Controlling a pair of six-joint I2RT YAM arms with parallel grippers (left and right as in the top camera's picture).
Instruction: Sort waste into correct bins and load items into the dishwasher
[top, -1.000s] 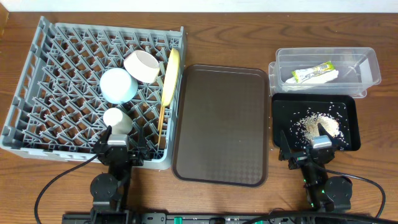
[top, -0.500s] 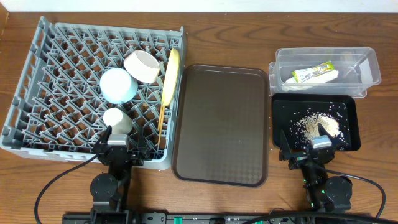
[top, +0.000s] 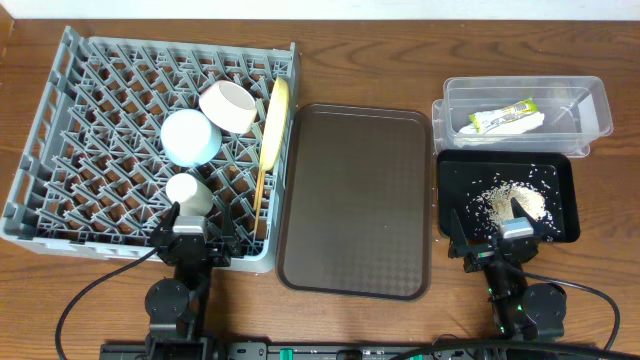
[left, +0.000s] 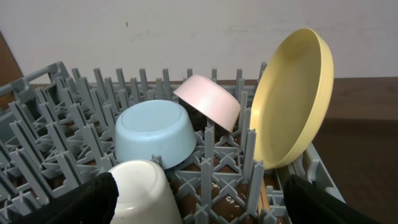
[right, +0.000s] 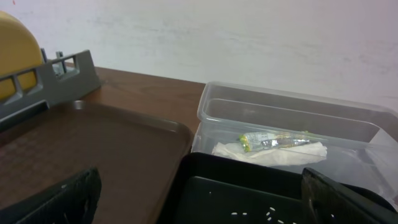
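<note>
While both arms sat at the near edge of the table (top: 370, 60), overhead showed the grey dish rack (top: 60, 120) filling the far-left corner. In it were the light-blue bowl (top: 190, 137), white bowl (top: 229, 106) and small cup (top: 188, 192), all upside down or tipped. The yellow plate (top: 275, 125) stood on edge by the rack's right wall, with the chopsticks (top: 260, 200) lying just beside it. The brown tray (top: 355, 200) lay mid-table. The clear tub (top: 580, 100) sat toward the far-right corner and held the wrapper (top: 502, 117) on the napkin (top: 490, 134). The black tray (top: 560, 185), nearer, held the rice scraps (top: 500, 200). The left gripper (top: 192, 232) was at the rack's near edge, the right gripper (top: 500, 235) at the black tray's near edge.

Left wrist: the left fingers (left: 93, 199) were spread wide, nothing between them; cup closest, blue bowl behind it, plate upright at right.

Right wrist: the right fingers (right: 56, 199) were also spread apart and empty; tub with wrapper and napkin ahead, black tray below.
</note>
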